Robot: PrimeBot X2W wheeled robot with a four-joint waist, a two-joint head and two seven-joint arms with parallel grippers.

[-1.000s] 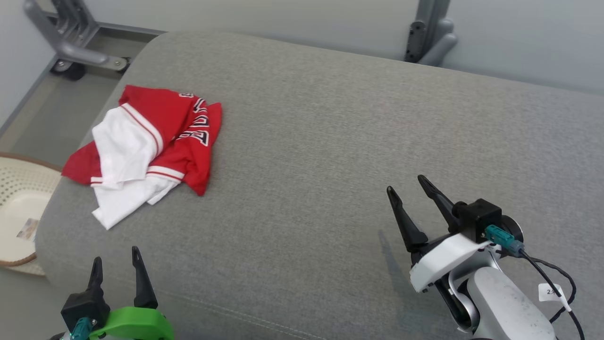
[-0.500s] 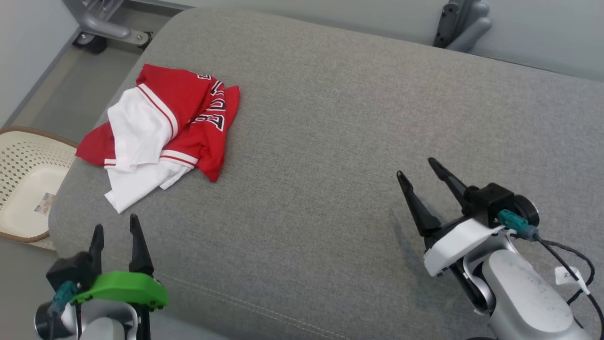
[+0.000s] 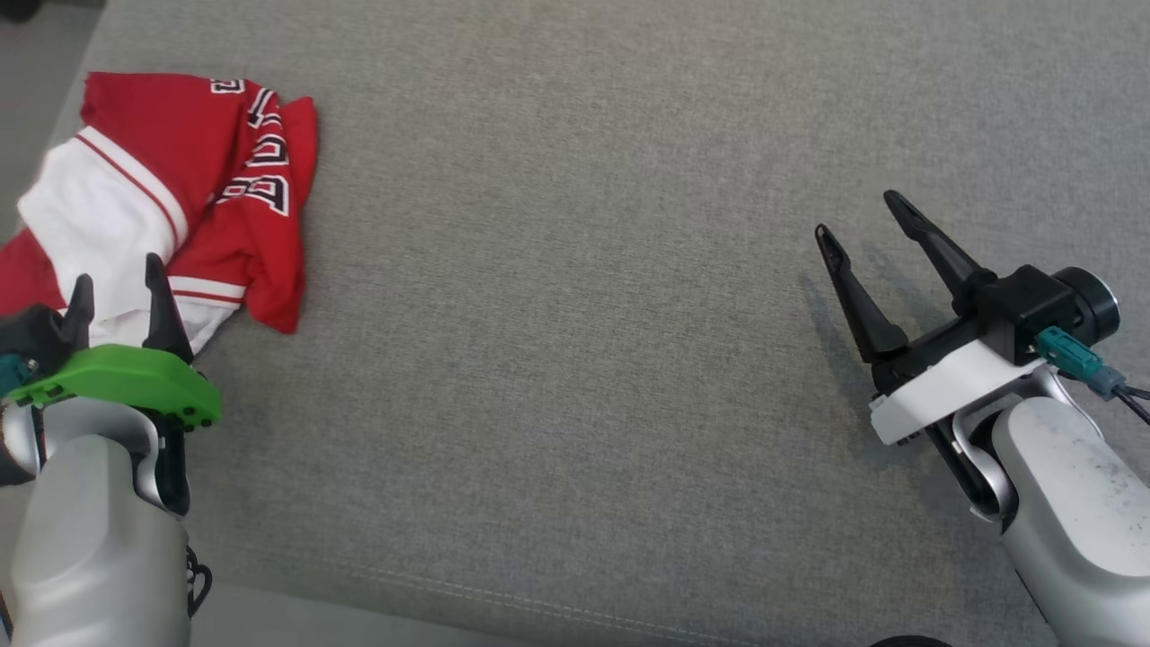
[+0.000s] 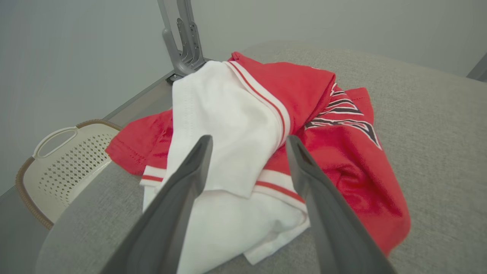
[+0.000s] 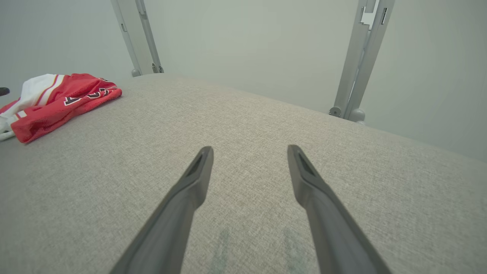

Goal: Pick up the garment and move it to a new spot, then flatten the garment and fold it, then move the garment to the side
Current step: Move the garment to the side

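A crumpled red and white garment (image 3: 180,198) with black and white lettering lies on the grey cushioned surface (image 3: 575,359) at the far left. My left gripper (image 3: 114,280) is open, its tips just over the garment's white near edge; in the left wrist view the garment (image 4: 266,152) spreads right beyond the gripper (image 4: 249,140). My right gripper (image 3: 858,216) is open at the right, over bare fabric with nothing between its fingers. The right wrist view has that gripper (image 5: 250,149) over the cushion and the garment (image 5: 57,101) far off to the left.
A cream perforated basket (image 4: 57,160) stands on the floor past the cushion's left edge. Grey metal frame legs (image 5: 357,68) rise behind the cushion against a pale wall. A wide stretch of cushion lies between the two grippers.
The head camera has tilted down and swung, so the whole scene shifted. My left gripper has come forward up to the garment's near edge. Both grippers stay open.
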